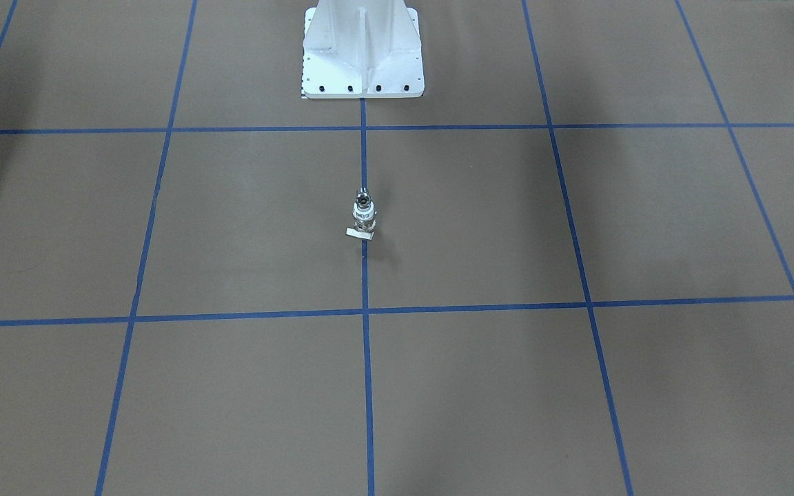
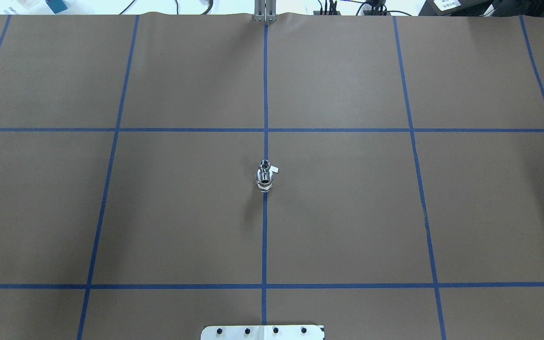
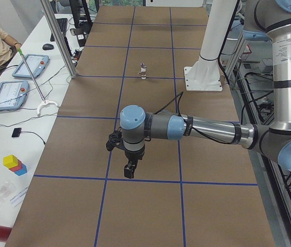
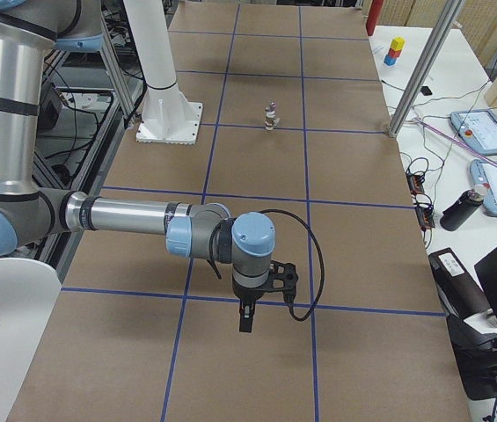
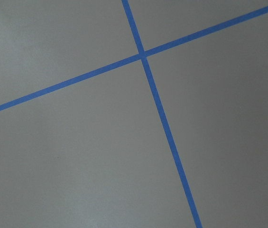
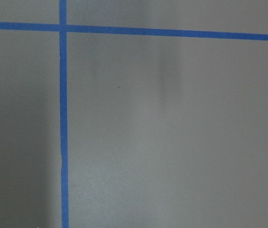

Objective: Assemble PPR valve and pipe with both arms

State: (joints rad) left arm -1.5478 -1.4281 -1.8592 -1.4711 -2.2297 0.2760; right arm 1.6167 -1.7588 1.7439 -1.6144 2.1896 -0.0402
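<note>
Two parts stand stacked upright on the blue tape line [image 1: 364, 158] mid-table, pipe [image 1: 364, 200] atop PPR valve [image 1: 365, 220]. Left gripper [image 3: 130, 169] and right gripper [image 4: 245, 316] hang well apart; clenched or released, I cannot tell. A clumsy approach could topple the slim stack

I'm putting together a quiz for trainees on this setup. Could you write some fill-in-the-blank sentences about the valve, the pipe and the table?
1. The pipe sits on ___ of the valve.
2. Joined, they stand ___ on the table, not lying down.
3. The table is gridded with ___ lines.
4. The valve shows in neither ___ view.

Missing words: top; upright; blue; wrist.
</note>
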